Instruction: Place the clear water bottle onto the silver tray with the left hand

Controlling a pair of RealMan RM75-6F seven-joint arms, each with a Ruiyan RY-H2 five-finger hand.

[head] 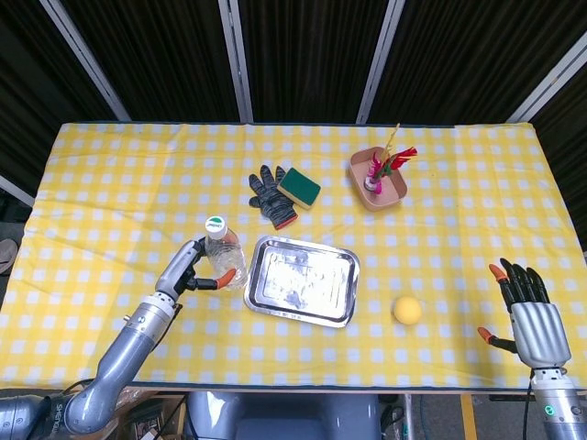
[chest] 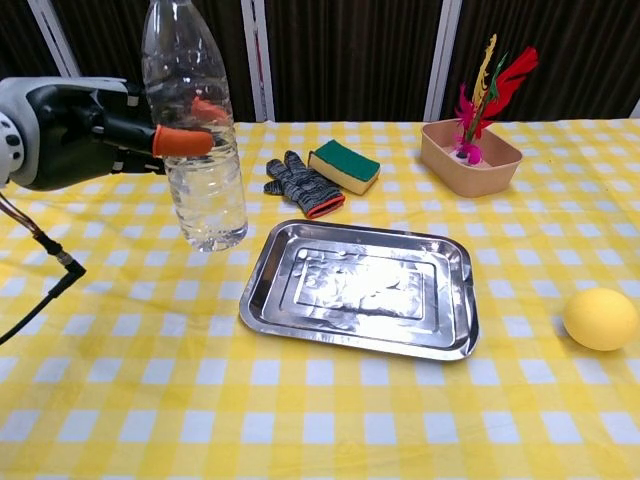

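The clear water bottle [head: 223, 257] with a white and green cap is held in the air just left of the silver tray [head: 303, 280], partly filled with water. My left hand [head: 188, 270] grips it from the left side, orange fingertips wrapped around its middle. In the chest view the bottle [chest: 200, 170] hangs above the cloth beside the tray [chest: 360, 285], held by the left hand [chest: 90, 130]. Nothing lies in the tray. My right hand [head: 527, 307] is at the table's front right, fingers spread, holding nothing.
A dark knit glove [head: 271, 195] and a green sponge [head: 299, 186] lie behind the tray. A tan box with feathers [head: 378, 179] sits at the back right. A yellow ball [head: 407, 311] rests right of the tray. A black cable [chest: 60, 265] hangs under the left arm.
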